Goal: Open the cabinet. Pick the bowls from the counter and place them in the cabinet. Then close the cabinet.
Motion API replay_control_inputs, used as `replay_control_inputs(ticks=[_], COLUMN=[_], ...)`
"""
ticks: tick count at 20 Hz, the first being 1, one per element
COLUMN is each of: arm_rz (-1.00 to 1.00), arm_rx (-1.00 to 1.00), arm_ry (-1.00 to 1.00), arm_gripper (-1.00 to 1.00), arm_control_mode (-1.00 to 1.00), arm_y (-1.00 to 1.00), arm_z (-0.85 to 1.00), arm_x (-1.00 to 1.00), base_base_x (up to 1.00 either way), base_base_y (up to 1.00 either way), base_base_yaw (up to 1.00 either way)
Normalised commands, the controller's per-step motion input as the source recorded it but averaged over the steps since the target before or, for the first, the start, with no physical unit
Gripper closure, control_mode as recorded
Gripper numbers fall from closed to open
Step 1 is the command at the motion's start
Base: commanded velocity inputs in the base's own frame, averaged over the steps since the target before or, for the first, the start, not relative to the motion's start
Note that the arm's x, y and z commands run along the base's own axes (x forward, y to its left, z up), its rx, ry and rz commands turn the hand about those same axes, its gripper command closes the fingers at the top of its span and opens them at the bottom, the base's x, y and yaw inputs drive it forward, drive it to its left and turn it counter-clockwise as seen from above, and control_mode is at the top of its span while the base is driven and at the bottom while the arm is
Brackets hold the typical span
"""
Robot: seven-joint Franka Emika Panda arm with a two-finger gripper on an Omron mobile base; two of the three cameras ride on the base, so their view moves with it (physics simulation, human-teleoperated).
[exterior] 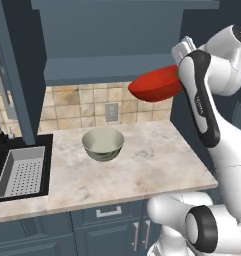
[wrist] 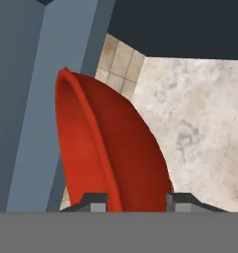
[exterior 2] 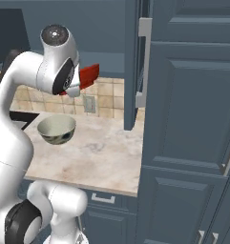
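Hand view: claw clamped across the rim of the red bowl, raised clear of the bench for shelving in the cabinet; cream bowl awaits on bench.

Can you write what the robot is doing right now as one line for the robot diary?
gripper: shut on red bowl | red bowl: lifted, tilted | cream bowl: on counter | cabinet door: open

The desk carries the white bowl, upright, just right of the sink set into it.
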Motion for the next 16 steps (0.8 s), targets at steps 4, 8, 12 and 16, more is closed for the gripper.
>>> replay_control_inputs(ticks=[4,8,12,16], arm_rz=[0.0,0.0,0.0,0.0], arm_rx=[0.19,0.15,0.02,0.0], arm_ry=[-0.12,-0.04,0.0,-0.04], arm_gripper=[1.0,1.0,1.0,1.0], arm_control_mode=[-1.0,-1.0,-1.0,-1.0], arm_y=[-0.5,-0.38,0.0,0.29], arm_z=[0.2,0.02,0.16,0.26], arm_x=[-0.7,-0.64,0.0,0.08], base_base_x=[0.0,0.0,0.0,0.0], base_base_y=[0.0,0.0,0.0,0.0], base_base_yaw=[0.0,0.0,0.0,0.0])
